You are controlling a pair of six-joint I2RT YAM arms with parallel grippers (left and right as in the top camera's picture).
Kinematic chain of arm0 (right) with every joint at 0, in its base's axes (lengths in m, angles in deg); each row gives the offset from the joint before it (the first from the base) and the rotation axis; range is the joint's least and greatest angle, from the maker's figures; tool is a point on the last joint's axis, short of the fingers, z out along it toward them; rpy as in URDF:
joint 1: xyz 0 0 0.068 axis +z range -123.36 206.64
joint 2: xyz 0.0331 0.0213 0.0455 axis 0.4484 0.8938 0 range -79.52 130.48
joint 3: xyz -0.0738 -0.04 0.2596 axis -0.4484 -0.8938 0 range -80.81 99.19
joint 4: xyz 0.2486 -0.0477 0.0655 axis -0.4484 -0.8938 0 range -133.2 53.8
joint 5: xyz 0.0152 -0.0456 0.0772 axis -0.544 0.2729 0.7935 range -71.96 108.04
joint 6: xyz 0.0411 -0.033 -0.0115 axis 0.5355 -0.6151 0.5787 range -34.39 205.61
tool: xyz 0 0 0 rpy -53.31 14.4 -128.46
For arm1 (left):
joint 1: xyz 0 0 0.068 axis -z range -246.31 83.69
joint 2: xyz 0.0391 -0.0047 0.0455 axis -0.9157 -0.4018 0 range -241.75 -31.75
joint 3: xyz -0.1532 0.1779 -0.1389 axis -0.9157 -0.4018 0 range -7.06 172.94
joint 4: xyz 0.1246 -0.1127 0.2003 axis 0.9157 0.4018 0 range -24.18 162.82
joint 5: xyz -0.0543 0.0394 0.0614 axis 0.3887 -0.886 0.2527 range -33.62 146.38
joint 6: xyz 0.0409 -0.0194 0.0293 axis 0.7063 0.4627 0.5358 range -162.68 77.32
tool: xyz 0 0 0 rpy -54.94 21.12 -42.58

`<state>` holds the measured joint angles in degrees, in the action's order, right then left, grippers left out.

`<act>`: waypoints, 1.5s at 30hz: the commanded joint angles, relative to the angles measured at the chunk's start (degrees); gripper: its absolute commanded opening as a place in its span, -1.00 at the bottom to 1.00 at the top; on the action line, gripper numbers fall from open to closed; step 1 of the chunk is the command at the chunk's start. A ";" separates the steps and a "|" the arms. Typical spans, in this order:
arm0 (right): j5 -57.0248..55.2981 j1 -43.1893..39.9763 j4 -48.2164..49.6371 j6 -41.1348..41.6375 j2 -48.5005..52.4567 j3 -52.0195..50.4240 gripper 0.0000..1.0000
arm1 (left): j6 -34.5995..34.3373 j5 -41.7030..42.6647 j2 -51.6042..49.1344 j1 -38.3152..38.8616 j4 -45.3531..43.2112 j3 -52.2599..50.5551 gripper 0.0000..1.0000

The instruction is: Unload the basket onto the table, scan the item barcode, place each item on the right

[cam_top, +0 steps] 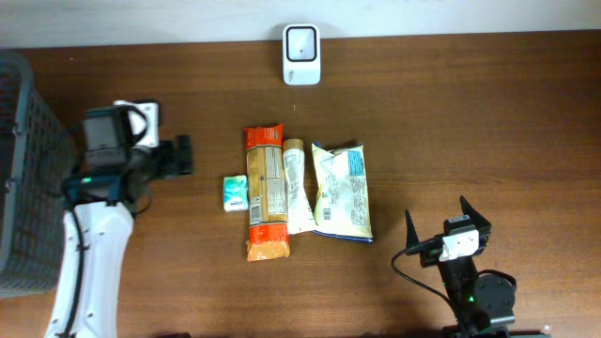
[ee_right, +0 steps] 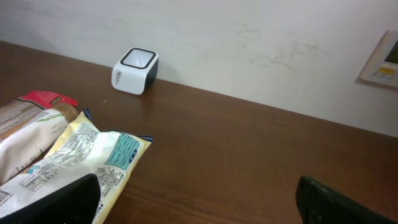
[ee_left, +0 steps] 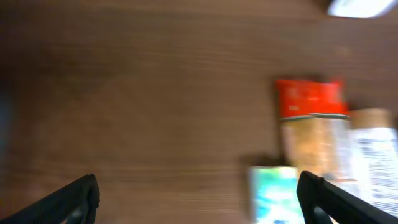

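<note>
Small teal-and-white carton [cam_top: 235, 192]: lies flat at the table's middle, leftmost in a row of four packages. It touches the long packet's left edge and sits near the left gripper, to its right.
Brown wooden table [cam_top: 451, 122]: wide bare wood across the right half, and along the far edge on either side of the scanner.
Dark grey mesh basket [cam_top: 23, 188]: at the left edge, partly out of frame, with the left arm close beside it.
Long orange-and-tan packet [cam_top: 265, 192]: lies lengthwise near to far, pressed against the narrow packet on its right.
Yellow, white and blue crinkled bag [cam_top: 342, 192]: rightmost in the row, with open wood beyond its right edge.
Narrow white packet [cam_top: 297, 188]: between the long packet and the bag, touching both.
White box-shaped barcode scanner [cam_top: 301, 41]: far edge, centre, well apart from the row.
Left gripper [cam_top: 185, 156]: fingers spread wide, gripping nothing, over bare wood.
Right gripper [cam_top: 436, 211]: near right, fingers parted wide and empty, well apart from the bag.
</note>
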<state>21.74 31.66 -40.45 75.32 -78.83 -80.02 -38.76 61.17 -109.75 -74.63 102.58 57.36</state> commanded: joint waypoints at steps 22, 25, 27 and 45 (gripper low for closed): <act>0.31 -0.22 0.02 0.22 -0.26 -0.46 0.97 | 8.61 -0.55 0.11 -7.67 0.42 1.09 0.98; 0.31 -0.22 0.02 0.22 -0.26 -0.48 0.97 | 8.63 -0.55 0.11 -7.67 0.42 1.09 0.98; 0.31 -0.22 0.02 0.22 -0.26 -0.46 0.97 | 8.61 -0.55 0.11 -7.67 0.44 1.09 0.98; 11.19 -0.22 2.78 0.24 -0.26 -0.39 0.97 | 8.63 -0.55 0.11 -7.67 0.46 1.09 0.98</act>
<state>27.03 31.66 -38.79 75.32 -78.83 -80.04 -30.67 59.60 -109.75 -82.15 102.93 57.36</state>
